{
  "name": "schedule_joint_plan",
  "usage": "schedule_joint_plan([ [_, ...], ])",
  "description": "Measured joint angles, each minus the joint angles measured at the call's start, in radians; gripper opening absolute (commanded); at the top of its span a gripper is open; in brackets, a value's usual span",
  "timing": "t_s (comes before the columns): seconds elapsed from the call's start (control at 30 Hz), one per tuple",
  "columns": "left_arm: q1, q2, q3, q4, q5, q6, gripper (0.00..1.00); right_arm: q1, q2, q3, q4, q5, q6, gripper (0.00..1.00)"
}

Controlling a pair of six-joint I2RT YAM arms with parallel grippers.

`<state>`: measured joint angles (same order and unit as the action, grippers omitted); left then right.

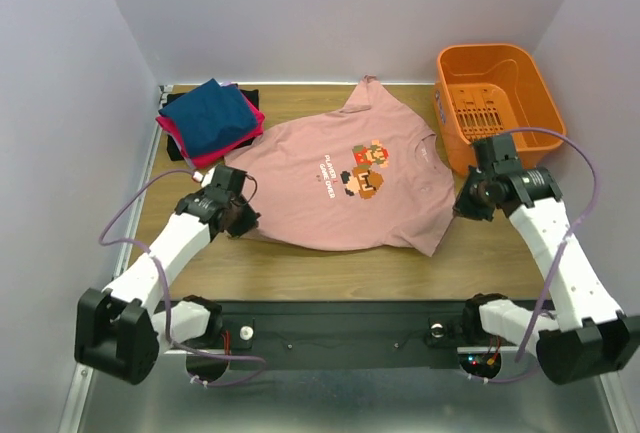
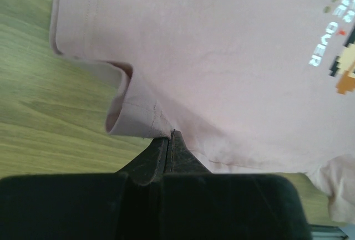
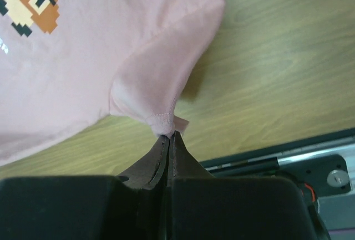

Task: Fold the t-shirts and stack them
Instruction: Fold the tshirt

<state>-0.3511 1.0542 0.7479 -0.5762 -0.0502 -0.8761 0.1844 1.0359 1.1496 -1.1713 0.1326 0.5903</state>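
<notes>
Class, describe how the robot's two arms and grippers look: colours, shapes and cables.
The left arm and right arm match: white boxy shells between black joint housings, with a thin lilac cable looping beside each. The left gripper and right gripper are black, each with two tapering wedge-shaped fingers.

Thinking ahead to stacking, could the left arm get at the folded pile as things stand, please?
Probably, as to reach: the folded pile lies just beyond the left tool, with nothing between. But that tool is shut on the pink t-shirt, so it is not free.
</notes>
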Motion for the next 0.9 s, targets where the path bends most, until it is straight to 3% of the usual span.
schedule_joint_plan([
  [0.27,0.069,0.145,0.064,0.037,-0.005,0.059,0.0,0.0,0.246,0.045,0.151,0.003,-0.041,0.0],
  [0.9,0.201,0.303,0.137,0.113,0.06,0.117,0.0,0.0,0.744,0.473,0.317,0.036,-0.186,0.01],
])
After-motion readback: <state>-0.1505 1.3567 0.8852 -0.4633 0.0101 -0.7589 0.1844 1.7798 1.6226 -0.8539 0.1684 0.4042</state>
